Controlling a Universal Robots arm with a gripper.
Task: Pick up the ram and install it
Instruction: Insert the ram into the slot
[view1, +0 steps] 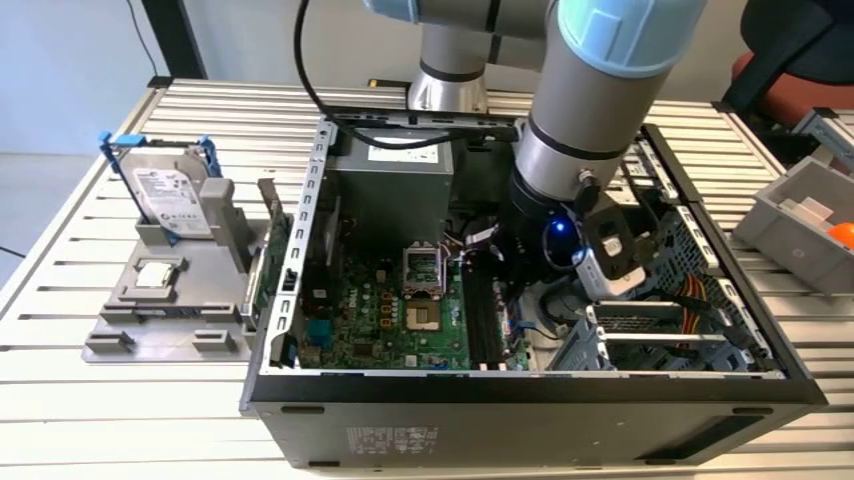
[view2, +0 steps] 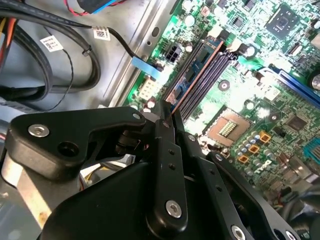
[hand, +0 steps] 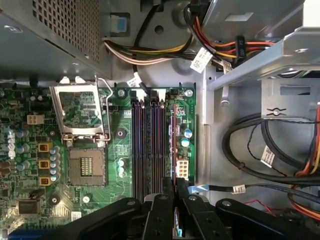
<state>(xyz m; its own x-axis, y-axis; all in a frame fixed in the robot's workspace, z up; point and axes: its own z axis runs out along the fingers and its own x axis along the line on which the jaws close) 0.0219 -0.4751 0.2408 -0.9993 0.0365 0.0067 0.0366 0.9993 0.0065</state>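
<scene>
The jaws (view2: 167, 117) were nearly closed, pinched on the ram (view2: 197, 75), which they held on edge by one end. In the second wrist view the stick ran away from the black fingers (view2: 162, 150) as a thin dark board with a coppery lower edge, lying along the outermost memory slot and down in it or just at its top; whether it was fully seated could not be told. In the first wrist view the jaws (hand: 175, 192) gripped the same stick (hand: 173, 145), seen edge-on as a narrow dark line in the slot nearest the edge of the motherboard (hand: 120, 150), beside the other empty slots (hand: 145, 145). Its dark chips showed in the second wrist view.

Just past the slots lay the open processor socket (hand: 87, 165) with its metal frame raised. Bundles of black, yellow and red cables (hand: 260, 150) curled in the bay beside the board.

In the exterior view the arm (view1: 587, 130) reached down into the open computer case (view1: 534, 390), which lay on its side on the slatted metal surface (view1: 174, 420), and the jaws were hidden behind the wrist. To the exterior view's left of the case stood a grey holder (view1: 167, 310) carrying a hard drive (view1: 171, 200) upright in a blue-tabbed frame. Farther off, at the exterior view's right, sat a grey bin (view1: 801, 210).
</scene>
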